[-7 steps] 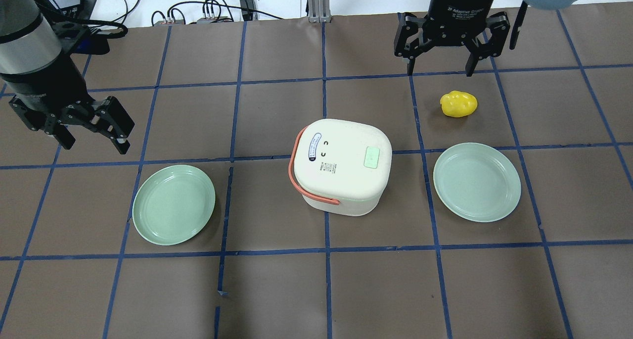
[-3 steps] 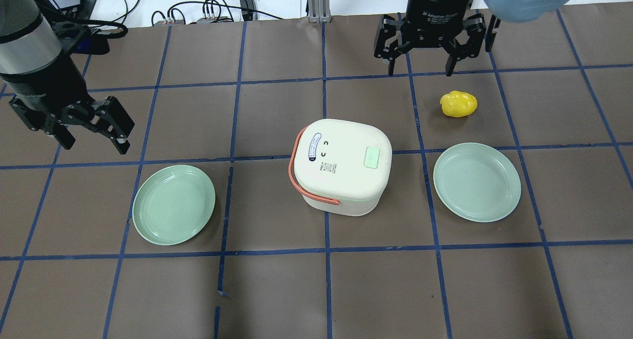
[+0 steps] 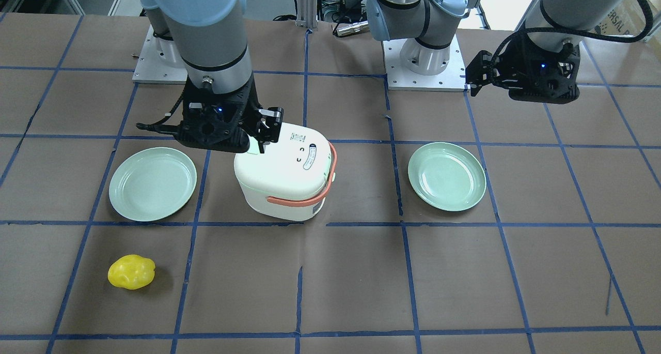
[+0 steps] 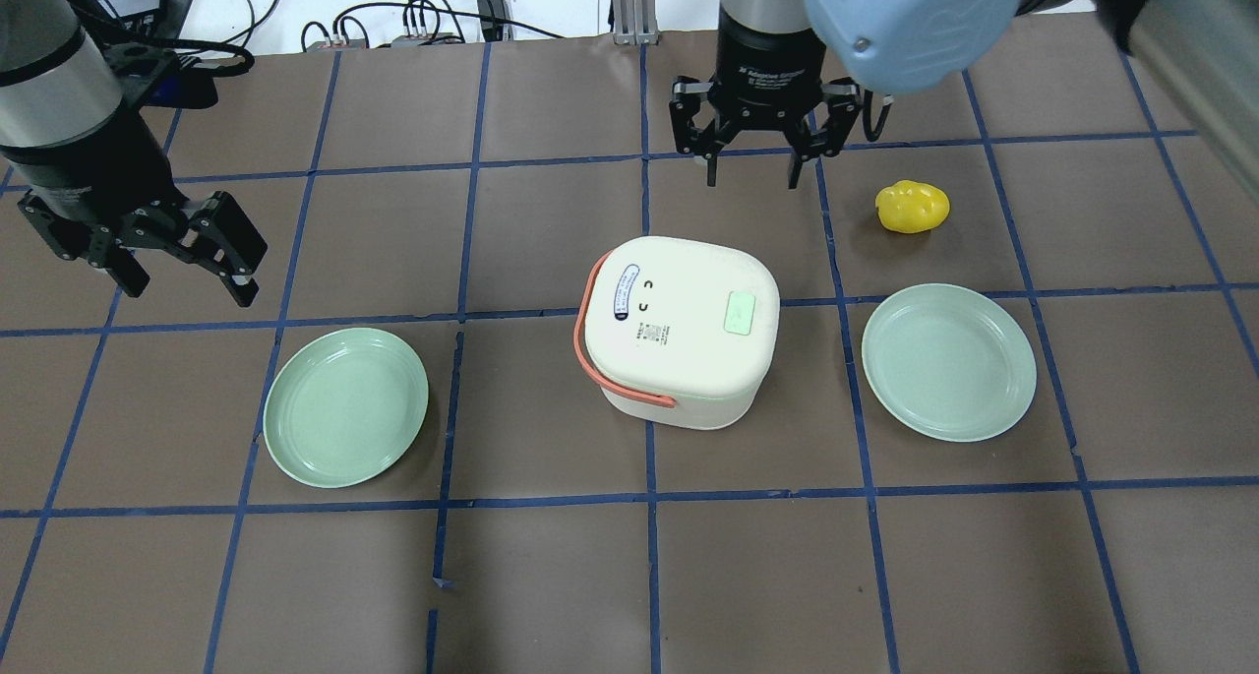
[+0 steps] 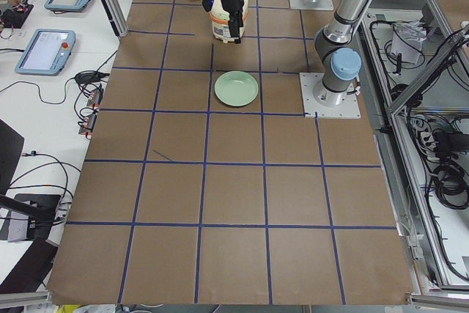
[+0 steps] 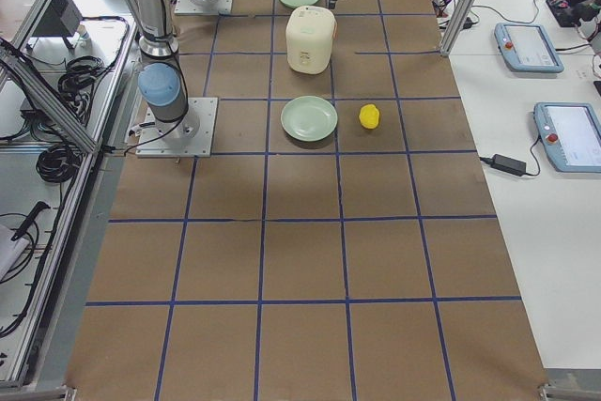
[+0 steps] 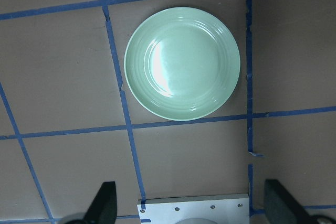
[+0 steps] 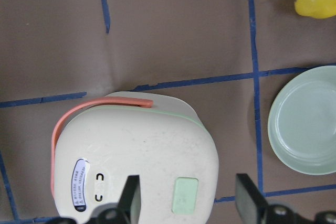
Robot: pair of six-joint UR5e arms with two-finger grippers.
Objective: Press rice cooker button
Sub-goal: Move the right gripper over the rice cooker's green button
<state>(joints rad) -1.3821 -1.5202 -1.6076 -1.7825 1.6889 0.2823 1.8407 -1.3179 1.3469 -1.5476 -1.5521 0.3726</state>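
The cream rice cooker [image 4: 679,330] with an orange handle [image 4: 587,344] stands at the table's middle. Its pale green button [image 4: 740,313] is on the lid, toward my right side. My right gripper [image 4: 752,172] is open and empty, hovering above the cooker's button side without touching it. In the right wrist view the button [image 8: 185,195] shows between the two fingertips [image 8: 131,195] of the gripper [image 8: 189,198]. In the front view the gripper body hides the button. My left gripper [image 4: 187,282] is open and empty, far left of the cooker.
A green plate [image 4: 345,405] lies left of the cooker, below my left gripper, and shows in the left wrist view [image 7: 182,64]. Another green plate [image 4: 948,361] lies right of the cooker. A yellow lumpy object [image 4: 913,207] lies beyond that plate.
My right arm has swung left from above the yellow object to over the cooker's far side. The left arm has not moved.
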